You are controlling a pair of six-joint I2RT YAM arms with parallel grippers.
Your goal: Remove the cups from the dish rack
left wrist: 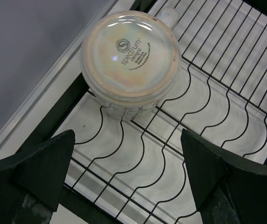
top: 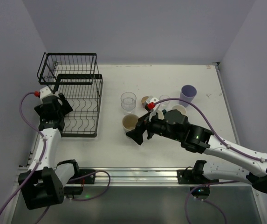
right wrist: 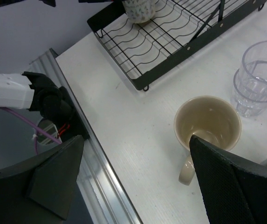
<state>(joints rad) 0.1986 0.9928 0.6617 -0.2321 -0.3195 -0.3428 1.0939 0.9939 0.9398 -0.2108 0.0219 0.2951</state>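
Note:
The black wire dish rack [top: 79,105] stands at the left, basket section at the back. In the left wrist view one pale mug [left wrist: 131,58] sits upside down on the rack's ridged tray [left wrist: 217,98]. My left gripper [left wrist: 128,172] is open and empty just short of that mug; from above it [top: 63,108] hangs over the rack's left edge. My right gripper [top: 137,134] is open and empty beside an upright cream mug [top: 130,122], seen close in the right wrist view [right wrist: 208,126]. A clear glass [top: 128,102] and a lavender tumbler [top: 188,93] stand on the table.
More cups cluster in mid-table [top: 163,105], partly hidden by my right arm. A cream cup [top: 179,110] stands near them. The table's metal front rail [right wrist: 96,158] lies along the near edge. Grey walls close in at left and back.

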